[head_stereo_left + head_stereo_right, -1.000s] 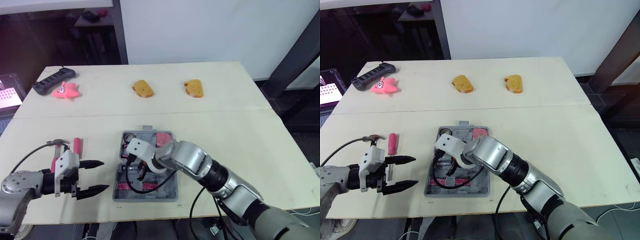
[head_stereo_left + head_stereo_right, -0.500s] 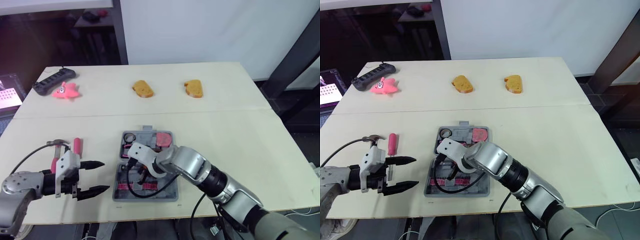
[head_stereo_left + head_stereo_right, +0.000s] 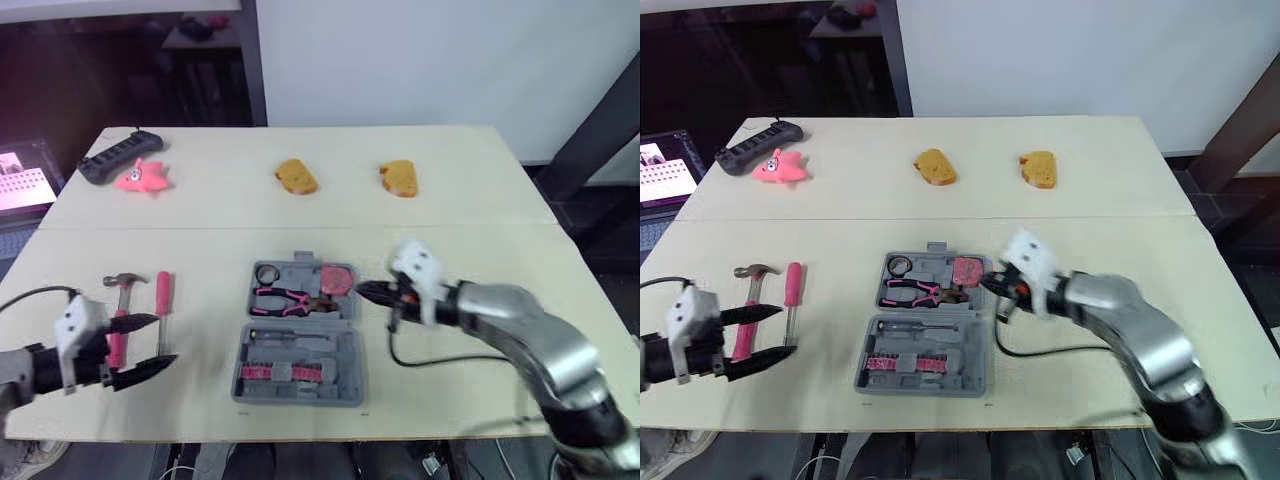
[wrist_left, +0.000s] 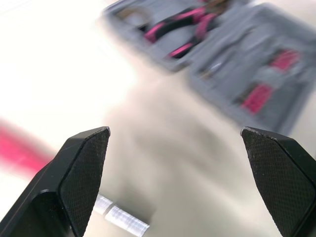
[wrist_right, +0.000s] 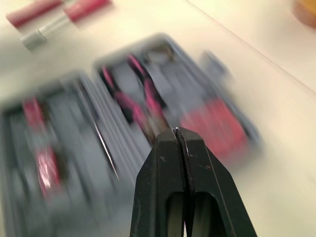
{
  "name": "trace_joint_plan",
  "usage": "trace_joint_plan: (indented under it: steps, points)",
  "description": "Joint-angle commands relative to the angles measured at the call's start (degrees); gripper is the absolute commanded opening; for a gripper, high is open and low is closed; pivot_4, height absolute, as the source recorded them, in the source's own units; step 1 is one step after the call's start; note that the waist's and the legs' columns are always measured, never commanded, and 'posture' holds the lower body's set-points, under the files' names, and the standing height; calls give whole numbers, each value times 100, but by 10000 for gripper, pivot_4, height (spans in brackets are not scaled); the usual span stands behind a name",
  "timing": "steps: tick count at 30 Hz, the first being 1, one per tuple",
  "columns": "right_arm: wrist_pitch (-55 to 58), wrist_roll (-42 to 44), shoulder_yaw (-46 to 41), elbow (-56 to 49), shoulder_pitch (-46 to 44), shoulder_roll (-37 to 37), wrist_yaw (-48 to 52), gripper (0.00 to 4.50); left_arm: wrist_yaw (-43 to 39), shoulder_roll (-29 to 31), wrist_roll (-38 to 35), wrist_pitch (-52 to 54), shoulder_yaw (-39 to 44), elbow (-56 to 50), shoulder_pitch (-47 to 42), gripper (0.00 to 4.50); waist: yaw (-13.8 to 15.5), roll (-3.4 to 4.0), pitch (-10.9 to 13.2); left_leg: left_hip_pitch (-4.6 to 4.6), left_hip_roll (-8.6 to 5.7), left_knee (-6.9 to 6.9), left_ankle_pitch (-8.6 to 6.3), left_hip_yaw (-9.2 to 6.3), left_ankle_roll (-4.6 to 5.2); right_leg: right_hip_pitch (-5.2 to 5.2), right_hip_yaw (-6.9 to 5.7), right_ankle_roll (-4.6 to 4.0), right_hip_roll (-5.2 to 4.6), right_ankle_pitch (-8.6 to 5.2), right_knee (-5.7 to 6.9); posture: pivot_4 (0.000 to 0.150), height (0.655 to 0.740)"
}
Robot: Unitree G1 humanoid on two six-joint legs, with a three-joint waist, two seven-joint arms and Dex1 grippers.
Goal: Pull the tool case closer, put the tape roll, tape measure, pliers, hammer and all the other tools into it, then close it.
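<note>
Over pale wooden table [image 3: 480, 230] — left gripper [image 3: 165, 340] open beside pink-handled hammer [image 3: 123, 296], right gripper [image 3: 362, 290] pressed together beside open grey plastic tool case [image 3: 300, 350].

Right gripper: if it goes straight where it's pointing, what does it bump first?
Probably the open tool case. The shut right gripper aims at its edge, with the red tape measure just behind. Height is hard to judge, so it might pass over.

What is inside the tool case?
Pliers, tape roll and pink tape measure in its far half; pink strips in the near half. Anything beneath them is hidden.
</note>
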Motion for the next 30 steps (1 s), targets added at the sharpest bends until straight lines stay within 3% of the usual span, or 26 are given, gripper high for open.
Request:
trace_joint_plan:
  steps: [1, 4, 11, 20, 24, 27, 30]
  points:
    - [-1242, 21, -1182, 126, 1109, -350, 600, 478, 58, 171, 135, -318, 678, 512, 208, 45000, 11, -4, 0, -1, 0, -1, 0, 0, 0, 2, -1, 0, 0, 0, 0, 1500, 7400]
    - [-1639, 332, -2200, 733, 2025, -401, 1018, 8708, 22, 431, 431, -650, 1118, 1515, 594, 45000, 6, -9, 1, 13, -1, 7, -2, 17, 3, 14, 14, -1, -1, -1, -5, 1500, 7400]
    - [-2876, 294, -3170, 1953, 3064, -593, 1993, 44040, -72, 859, 499, -1312, 1686, 3483, 699, 45000, 23, -18, 1, 41, -1, 16, -2, 17, 1, 65, 13, -32, -3, -11, -32, 1500, 7400]
    - [-3389, 285, -3171, 2373, 3212, -562, 2216, 44614, -47, 911, 402, -1185, 1682, 3249, 621, 45000, 23, -19, -1, 43, -1, 11, -1, 15, 0, 72, 13, -29, -2, -11, -34, 1500, 7400]
    - [-3356, 292, -3043, 2384, 3069, -499, 2071, 44614, 269, 687, 232, -573, 1712, 2228, 742, 45000, 16, -18, 0, 45, -1, 10, -1, 15, -1, 74, 13, -28, -2, -11, -34, 1500, 7400]
    - [-3209, 420, -3018, 2237, 3005, -425, 1957, 44614, 855, 367, 160, -82, 1733, 1452, 717, 45000, 30, -14, 0, 46, -1, 12, -1, 15, -1, 78, 14, -27, -3, -10, -34, 1500, 7400]
    - [-2724, 833, -2974, 1701, 2808, -362, 1697, 44614, 2119, -225, -14, 818, 1617, 486, 305, 45000, 35, -9, 0, 46, -1, 12, -1, 14, 0, 79, 14, -14, -3, -3, -34, 1500, 7400]
